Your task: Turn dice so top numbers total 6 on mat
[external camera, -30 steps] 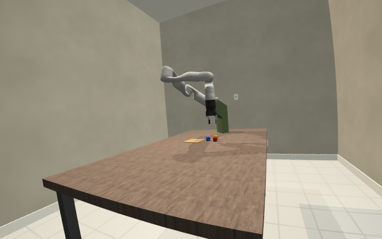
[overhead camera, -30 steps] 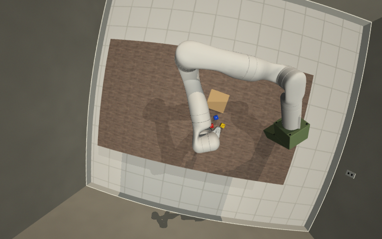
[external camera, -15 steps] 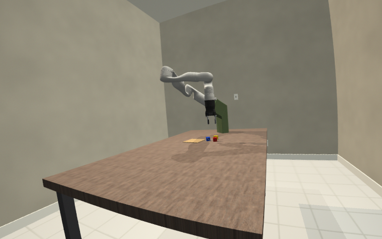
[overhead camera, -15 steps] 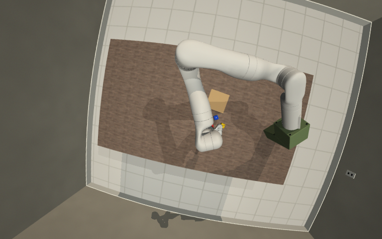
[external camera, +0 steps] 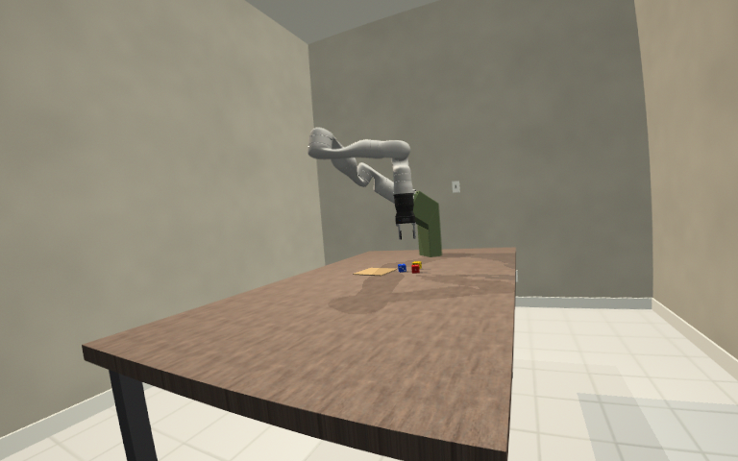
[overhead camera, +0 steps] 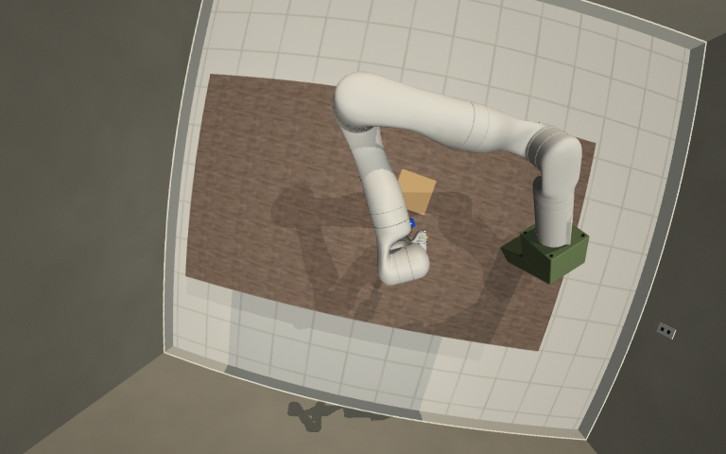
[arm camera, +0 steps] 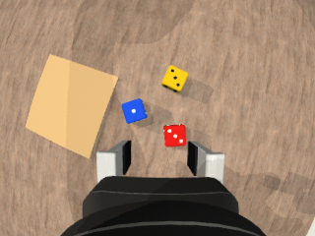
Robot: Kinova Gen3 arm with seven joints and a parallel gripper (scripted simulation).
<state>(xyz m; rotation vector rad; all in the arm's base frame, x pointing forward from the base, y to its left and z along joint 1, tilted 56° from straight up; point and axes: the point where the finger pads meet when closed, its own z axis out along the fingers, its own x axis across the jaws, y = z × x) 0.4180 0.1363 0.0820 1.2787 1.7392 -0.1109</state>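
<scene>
Three dice lie on the bare wooden table beside the tan mat, none on it. The blue die shows one pip on top and lies just right of the mat's edge. The red die shows three pips. The yellow die shows three pips and lies farthest from me. My gripper is open and empty, high above the table, with the red die below and between the fingers. In the side view the gripper hangs well above the dice and the mat. The arm hides most of the dice in the top view.
The green robot base stands at the table's right end, also seen in the side view. The table edges are far from the dice.
</scene>
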